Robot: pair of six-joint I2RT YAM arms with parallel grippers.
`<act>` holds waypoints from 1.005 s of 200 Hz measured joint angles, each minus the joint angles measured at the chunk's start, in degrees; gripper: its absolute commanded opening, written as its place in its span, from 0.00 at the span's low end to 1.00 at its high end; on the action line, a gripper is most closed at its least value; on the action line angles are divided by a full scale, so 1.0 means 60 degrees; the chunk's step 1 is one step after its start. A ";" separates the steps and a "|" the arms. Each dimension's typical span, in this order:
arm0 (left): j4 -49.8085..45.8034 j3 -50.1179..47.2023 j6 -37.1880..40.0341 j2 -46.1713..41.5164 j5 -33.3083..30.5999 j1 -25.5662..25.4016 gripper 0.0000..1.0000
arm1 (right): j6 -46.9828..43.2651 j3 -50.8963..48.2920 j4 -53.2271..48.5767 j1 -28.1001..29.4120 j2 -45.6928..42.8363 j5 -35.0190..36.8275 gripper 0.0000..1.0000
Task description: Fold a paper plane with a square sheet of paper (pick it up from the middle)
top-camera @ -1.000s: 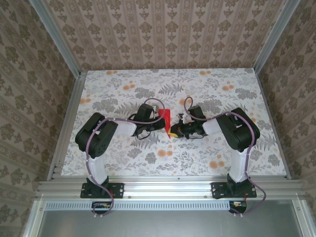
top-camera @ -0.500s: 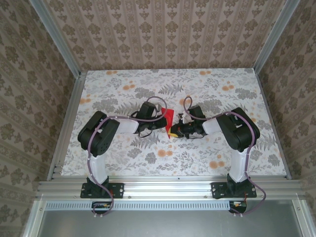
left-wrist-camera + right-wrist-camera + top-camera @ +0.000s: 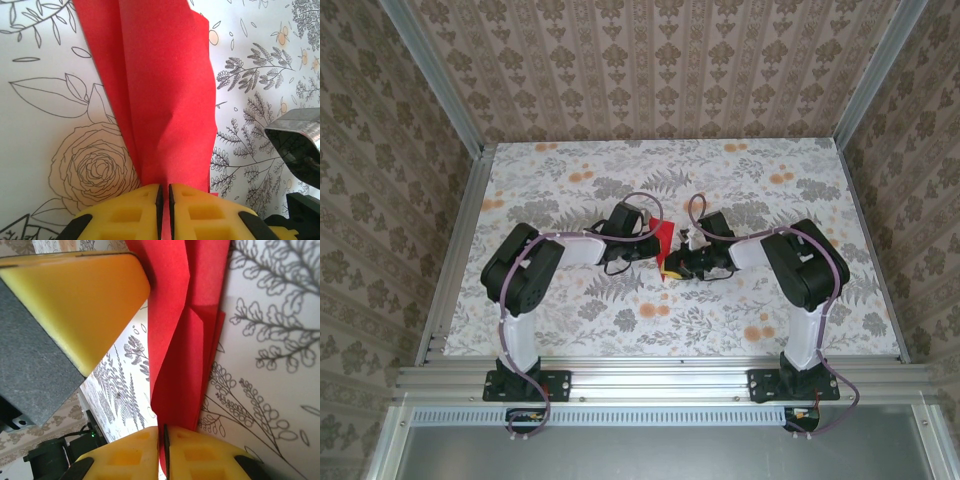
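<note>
Seen from above, the left arm point(image 3: 525, 270) reaches in from the left over the floral table point(image 3: 560, 170), elbow bent and forearm pointing toward the centre. The left gripper point(image 3: 163, 194) is clenched on the red sheet of paper point(image 3: 160, 100) — its two yellow fingers point(image 3: 130, 205) meet with only the sheet between them. The paper is creased lengthwise into several overlapping layers and sits at mid-table between the two grippers, slightly tilted; whether it touches the table cannot be told. In the right wrist view, a yellow finger of the left gripper lies against the upper part of the sheet. The right gripper point(image 3: 163, 437) is likewise closed on an edge of the folded layers — both claws grasp the same sheet. At right, the right arm point(image 3: 800, 265) mirrors the left, bent inward toward the centre.
</note>
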 measured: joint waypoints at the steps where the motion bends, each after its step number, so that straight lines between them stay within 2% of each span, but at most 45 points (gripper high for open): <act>1: -0.0011 0.0004 0.0000 0.0000 0.0000 0.0000 0.16 | -0.0011 -0.0004 -0.0011 0.0000 -0.0011 0.0004 0.14; 75: -0.0102 0.0040 0.0007 0.0007 -0.0102 -0.0007 0.16 | -0.0423 0.0004 -0.0637 0.0168 -0.0266 0.0426 0.13; 118: -0.0146 0.0062 0.0007 0.0007 -0.0102 -0.0025 0.16 | -0.0860 0.0109 -0.1224 0.0331 -0.0404 0.0994 0.06; 152: -0.0251 0.0142 0.0011 -0.0011 -0.0095 -0.0058 0.20 | -0.0889 0.0117 -0.1282 0.0339 -0.0408 0.1049 0.02; 201: -0.0171 0.0131 0.0040 -0.0499 -0.0022 0.0007 0.28 | -0.0769 -0.0160 -0.0750 0.0251 -0.0419 0.0878 0.01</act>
